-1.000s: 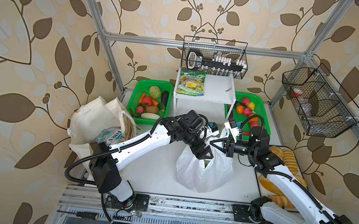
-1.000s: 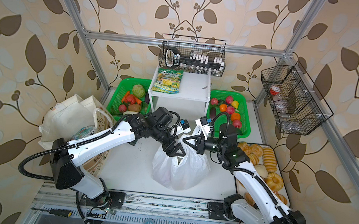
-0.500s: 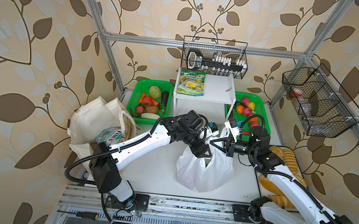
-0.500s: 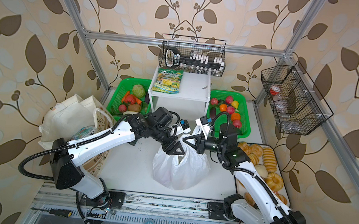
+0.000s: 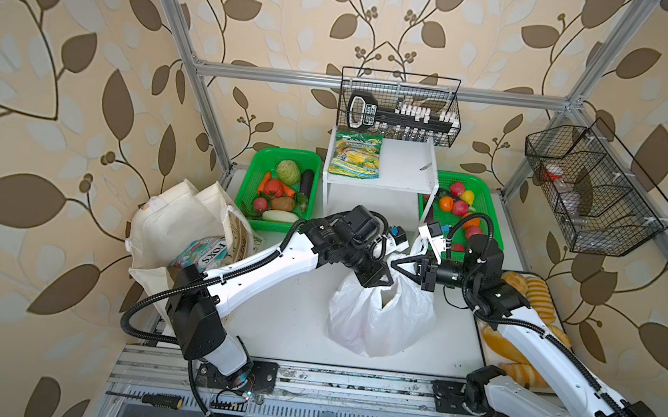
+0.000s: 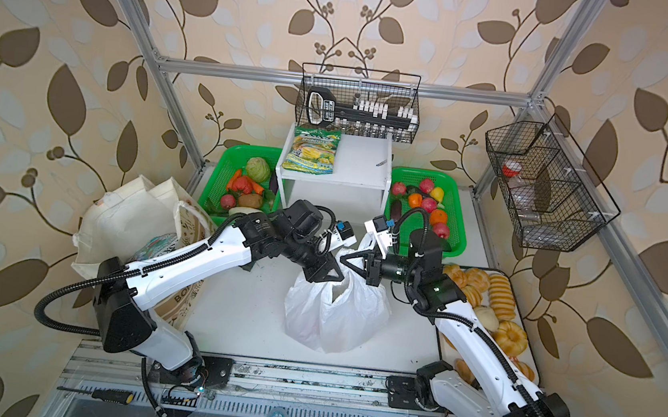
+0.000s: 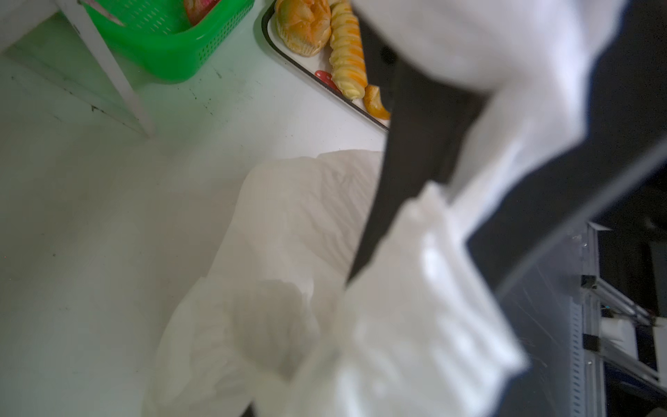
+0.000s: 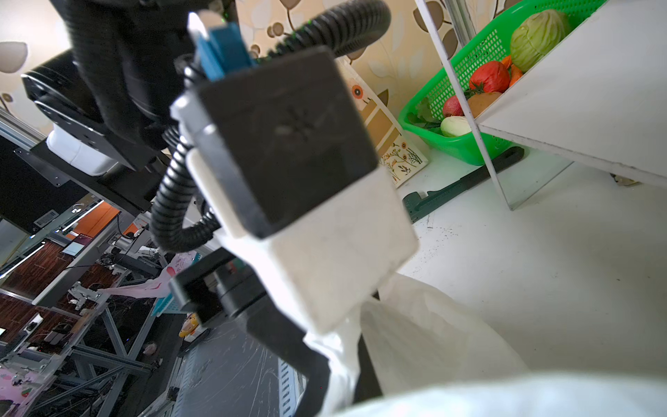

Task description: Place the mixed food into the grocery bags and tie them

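Midway thru packing: bulging plastic bag, frame centre on table, untied; L jaws and R jaws each pinched narrow on its handles. FOX'S packet in canvas tote, centre-left; tying not yet done.

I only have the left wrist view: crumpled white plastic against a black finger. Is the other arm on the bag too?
Observer: Yes. In both top views the right gripper is shut on the top of the white plastic bag, close beside the left gripper.
Operator: Is the bag lifted?
Observer: No, its bottom rests on the table; only the top is held up.
Operator: And the other bag?
Observer: The canvas tote stands at the left in both top views, a FOX'S packet in its mouth.
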{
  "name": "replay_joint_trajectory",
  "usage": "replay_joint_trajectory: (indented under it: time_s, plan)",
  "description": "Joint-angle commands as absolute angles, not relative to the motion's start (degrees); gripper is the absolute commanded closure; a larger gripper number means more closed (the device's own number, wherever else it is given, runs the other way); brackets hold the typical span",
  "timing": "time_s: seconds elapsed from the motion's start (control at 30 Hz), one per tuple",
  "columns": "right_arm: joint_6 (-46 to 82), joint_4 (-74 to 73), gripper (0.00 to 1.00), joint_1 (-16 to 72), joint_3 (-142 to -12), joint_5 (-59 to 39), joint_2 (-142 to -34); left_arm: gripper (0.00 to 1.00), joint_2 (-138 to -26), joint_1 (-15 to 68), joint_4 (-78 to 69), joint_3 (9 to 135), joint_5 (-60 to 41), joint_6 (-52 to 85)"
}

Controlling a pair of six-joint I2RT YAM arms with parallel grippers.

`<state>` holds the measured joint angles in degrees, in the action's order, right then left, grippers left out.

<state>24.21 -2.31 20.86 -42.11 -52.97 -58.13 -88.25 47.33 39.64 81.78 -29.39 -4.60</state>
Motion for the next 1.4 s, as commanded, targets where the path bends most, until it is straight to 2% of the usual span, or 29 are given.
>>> replay_joint_trajectory:
  time_s: [0.0,0.13,0.23,0.37,0.47,0.57,0.6,0.63,0.8,0.97,1.17,1.37]
  plan:
    - [24.4,-2.8,0.93,20.7,-43.9,-54.2,-57.1,0.83,-86.0,47.8,36.0,82.0,-28.2,-4.1]
    - [23.7,-1.5,0.89,20.3,-43.9,-54.2,-56.5,0.92,-85.3,47.9,34.0,80.9,-27.0,-2.5]
    - [21.5,2.3,0.75,19.3,-43.7,-54.1,-55.8,0.96,-83.7,47.9,31.1,79.0,-25.1,-0.9]
    - [15.2,8.4,0.49,18.4,-42.9,-53.6,-53.9,0.97,-79.7,47.9,26.8,75.7,-22.6,0.7]
    - [10.7,12.0,0.4,18.5,-41.8,-51.3,-53.0,0.97,-78.3,47.9,24.9,74.4,-22.0,1.3]
    - [8.3,12.6,0.38,18.6,-40.6,-48.2,-52.3,0.98,-78.0,47.9,24.8,74.5,-21.7,1.9]
    - [8.2,12.6,0.39,18.7,-40.3,-47.3,-52.3,0.98,-78.0,47.9,24.8,74.4,-21.6,2.1]
    - [8.4,12.3,0.45,18.7,-40.2,-46.8,-52.4,0.98,-77.9,47.9,24.6,74.4,-21.5,2.3]
    - [9.7,11.6,0.81,18.9,-40.4,-47.2,-53.0,0.97,-77.4,47.9,23.6,74.1,-19.1,3.2]
    - [11.0,12.0,0.99,18.8,-39.9,-49.7,-51.4,0.97,-75.6,47.9,21.7,72.7,-12.0,4.6]
    - [12.0,12.8,1.0,19.1,-39.3,-53.3,-49.4,0.95,-72.4,47.9,16.6,69.2,-6.5,5.5]
    - [13.8,11.4,1.0,19.3,-39.2,-55.5,-49.0,0.91,-71.5,47.8,13.9,68.2,-10.7,5.8]
